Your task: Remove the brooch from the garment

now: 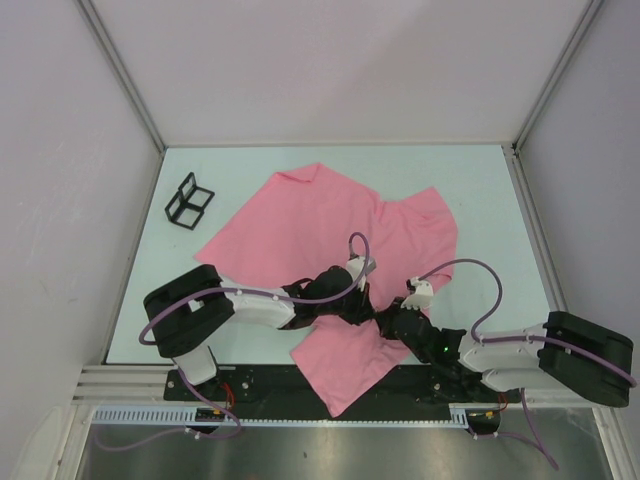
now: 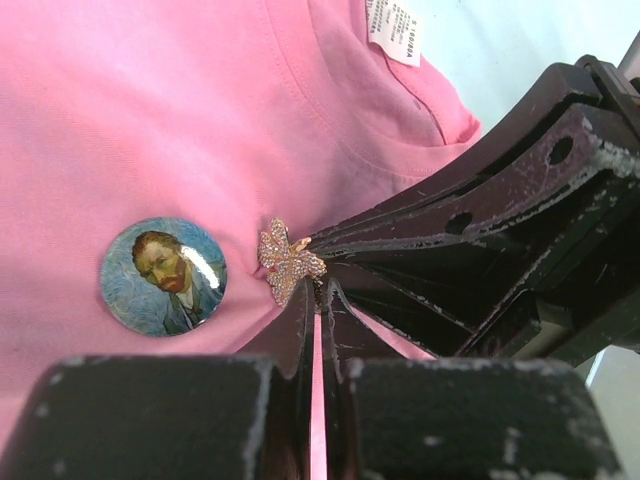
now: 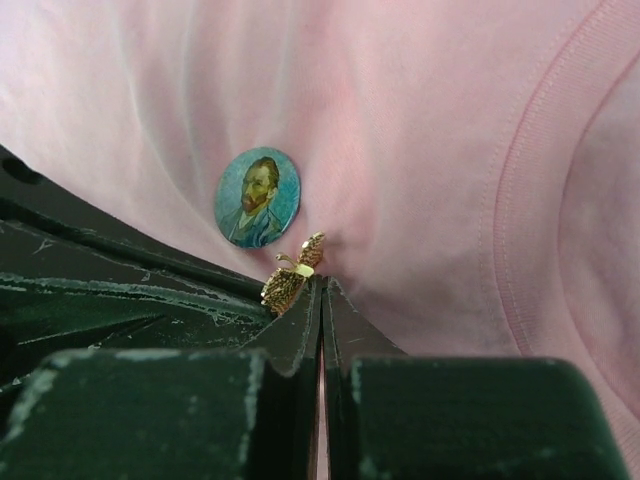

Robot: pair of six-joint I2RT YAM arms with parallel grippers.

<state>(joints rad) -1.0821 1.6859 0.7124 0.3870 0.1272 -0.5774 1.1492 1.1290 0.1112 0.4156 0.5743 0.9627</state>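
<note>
Grasping step: left fingers (image 2: 292, 335) and right fingers (image 3: 295, 335) sit clenched against the brooch (image 2: 290, 262) on the shirt (image 1: 330, 220), hold unclear; next, unpin it carefully.

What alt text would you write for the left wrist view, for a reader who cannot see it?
The left gripper, from below, and the right gripper, from the right, meet at a sparkly gold brooch on a pink T-shirt. A round Van Gogh portrait badge sits left of it, a white label inside the collar.
</note>
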